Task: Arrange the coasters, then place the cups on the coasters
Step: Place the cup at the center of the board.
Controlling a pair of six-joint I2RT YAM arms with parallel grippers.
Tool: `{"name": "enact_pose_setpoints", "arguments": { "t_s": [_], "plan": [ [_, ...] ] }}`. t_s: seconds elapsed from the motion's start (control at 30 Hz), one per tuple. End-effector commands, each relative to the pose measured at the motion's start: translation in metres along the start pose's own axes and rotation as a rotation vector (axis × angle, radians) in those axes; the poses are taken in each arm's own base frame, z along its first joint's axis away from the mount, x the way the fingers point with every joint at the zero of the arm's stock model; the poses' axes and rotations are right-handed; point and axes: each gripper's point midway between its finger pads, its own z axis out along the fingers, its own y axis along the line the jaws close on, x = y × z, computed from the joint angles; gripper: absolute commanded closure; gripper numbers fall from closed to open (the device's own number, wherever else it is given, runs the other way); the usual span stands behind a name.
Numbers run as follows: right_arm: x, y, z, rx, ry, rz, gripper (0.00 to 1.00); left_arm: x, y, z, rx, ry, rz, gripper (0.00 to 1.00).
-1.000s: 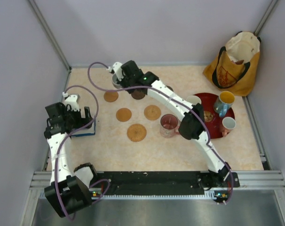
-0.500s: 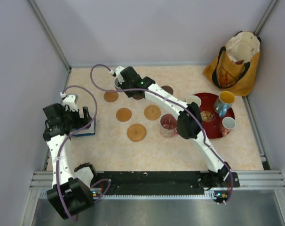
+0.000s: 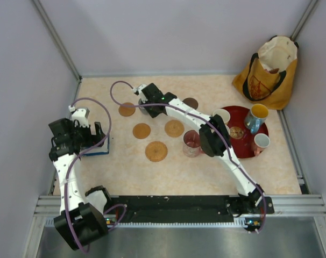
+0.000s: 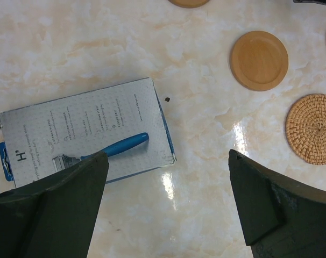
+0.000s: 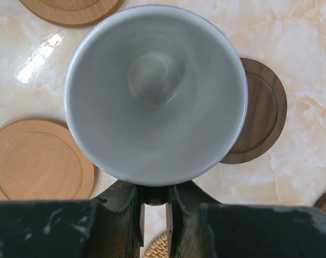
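Observation:
My right gripper [image 5: 154,198] is shut on the handle of a blue-grey cup [image 5: 155,91], held upright at the back left of the table [image 3: 143,105]. The cup's rim covers the left edge of a dark brown coaster [image 5: 260,115]. Tan coasters [image 5: 34,161] [image 3: 127,109] lie beside it, and woven coasters [image 3: 174,128] [image 3: 156,151] lie nearer. Another dark coaster [image 3: 191,102] sits further right. A pink cup [image 3: 192,142] stands on the table. My left gripper [image 4: 167,161] hangs open and empty at the left [image 3: 93,141].
A red tray [image 3: 243,146] at the right holds a pale cup [image 3: 222,114], a blue cup with yellow inside [image 3: 256,117] and a pink cup [image 3: 261,141]. A yellow-orange bag [image 3: 268,72] stands at the back right. A white razor box [image 4: 82,129] lies under my left gripper.
My right gripper has carried the blue-grey cup a little to the right and nearer, towards the dark coaster. The left arm has hardly moved.

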Motion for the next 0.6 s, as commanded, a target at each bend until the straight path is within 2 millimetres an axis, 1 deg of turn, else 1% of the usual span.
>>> {"name": "enact_pose_setpoints", "arguments": {
  "t_s": [0.0,0.07,0.27,0.43,0.57],
  "plan": [
    [-0.031,0.001,-0.008,-0.019,-0.105,0.027,1.0,-0.01,0.0,-0.003,0.008,-0.05,0.039,0.03],
    [-0.033,0.003,-0.01,-0.03,-0.109,0.026,1.0,-0.009,0.0,-0.002,0.009,-0.047,0.036,0.03],
    [-0.025,0.002,-0.006,-0.027,-0.089,0.017,1.0,-0.009,0.0,-0.002,0.009,-0.046,0.034,0.03],
    [-0.022,0.005,-0.004,-0.036,-0.082,0.013,0.93,-0.009,0.0,-0.002,0.008,-0.047,0.035,0.04],
    [-0.02,0.005,-0.003,-0.04,-0.076,0.014,0.91,-0.009,0.0,-0.002,0.007,-0.046,0.034,0.04]
  ]
}}
